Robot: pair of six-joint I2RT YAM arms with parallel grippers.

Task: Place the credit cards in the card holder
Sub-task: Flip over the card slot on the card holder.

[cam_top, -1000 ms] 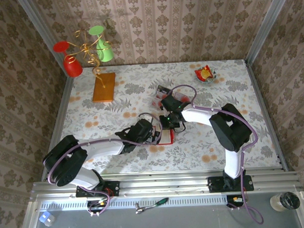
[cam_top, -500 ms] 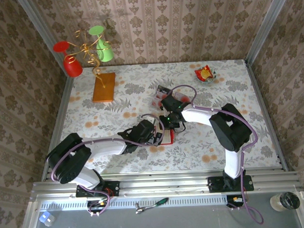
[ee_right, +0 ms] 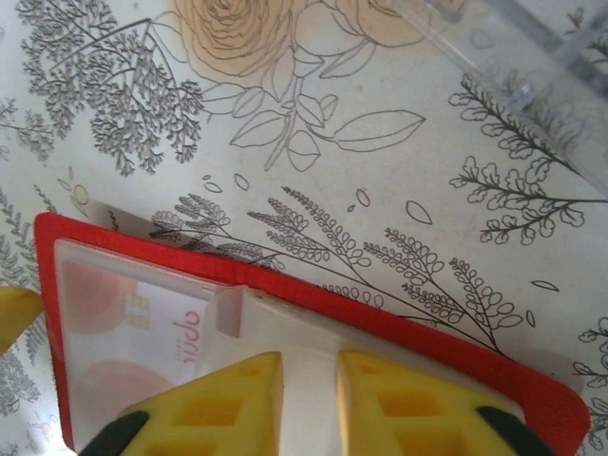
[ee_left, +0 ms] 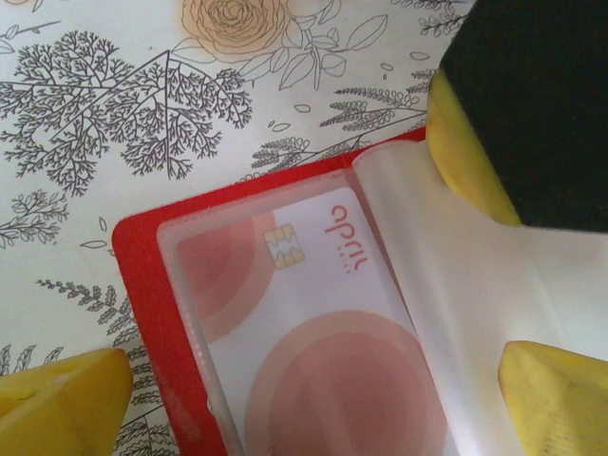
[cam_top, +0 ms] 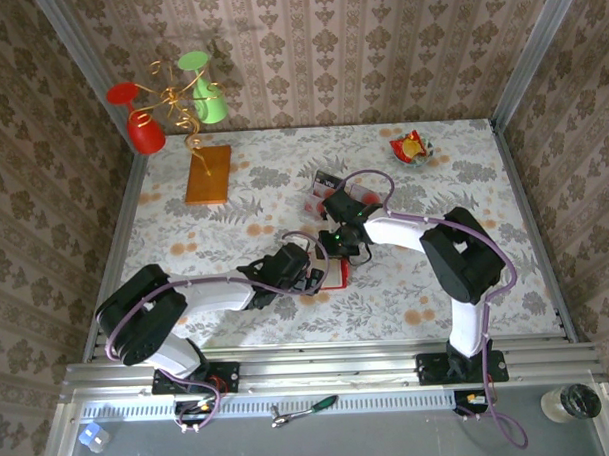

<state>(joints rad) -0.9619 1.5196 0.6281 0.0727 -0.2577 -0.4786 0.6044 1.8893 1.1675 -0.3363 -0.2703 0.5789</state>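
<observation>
The red card holder [ee_left: 142,285] lies open on the table, also in the top view [cam_top: 335,278] and the right wrist view [ee_right: 399,318]. One pale credit card [ee_left: 323,313] with pink circles and a chip sits inside its clear pocket. My left gripper [ee_left: 313,404] is open, one yellow finger [ee_left: 62,394] beside the holder's edge and the other on the clear leaf. My right gripper [ee_right: 309,385] is opening at a clear pocket leaf [ee_right: 309,332]. More credit cards [cam_top: 326,182] sit by a clear case behind the holder.
An orange-brown block [cam_top: 209,174] with a wire stand of red and green cups [cam_top: 170,103] is at the back left. A red-yellow snack wrapper [cam_top: 409,146] lies at the back right. The clear case edge [ee_right: 513,76] is just beyond the holder.
The left arm's forearm and elbow have shifted slightly to the right. Both grippers have stayed at the card holder.
</observation>
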